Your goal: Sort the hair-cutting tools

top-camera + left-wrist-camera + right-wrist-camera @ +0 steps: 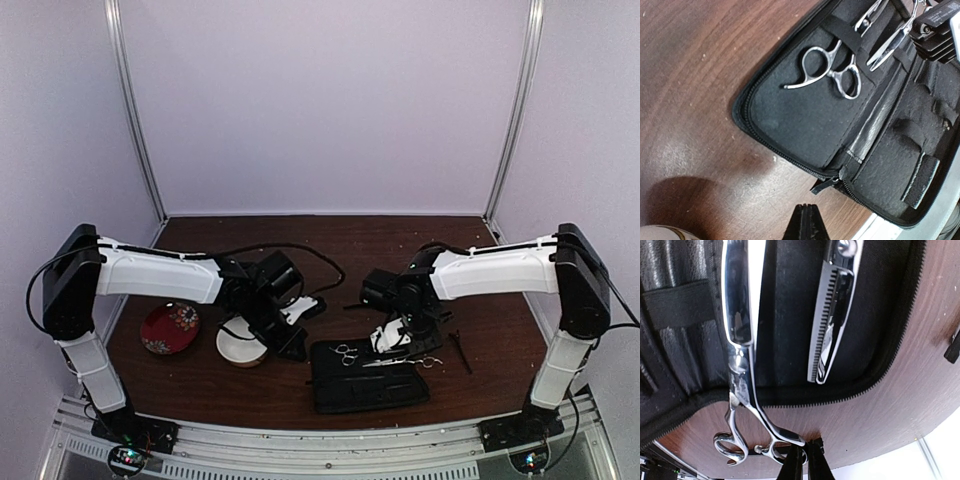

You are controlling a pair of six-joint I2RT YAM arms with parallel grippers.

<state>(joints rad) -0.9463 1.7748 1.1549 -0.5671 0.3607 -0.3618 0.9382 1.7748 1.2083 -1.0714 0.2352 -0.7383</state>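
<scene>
An open black pouch (pixel 370 385) lies at the table's near middle. One pair of silver scissors (pixel 346 352) is tucked under a strap in its left half, with ring handles showing in the left wrist view (pixel 827 70); its toothed blade shows in the right wrist view (pixel 832 335). A second pair of scissors (pixel 740 340) lies across the pouch's edge, handles over the table. My right gripper (pixel 806 452) is shut on one ring handle and also shows in the top view (pixel 392 338). My left gripper (pixel 809 207) is shut and empty over the table beside the pouch's zipper pull (pixel 825 185). A thin black stick (pixel 460 350) lies right of the pouch.
A white bowl (pixel 242 345) stands just left of my left gripper (pixel 293 345). A red patterned dish (pixel 168 328) sits further left. The table's near edge and metal rail (pixel 330 440) run close in front of the pouch. Purple walls enclose the back and sides.
</scene>
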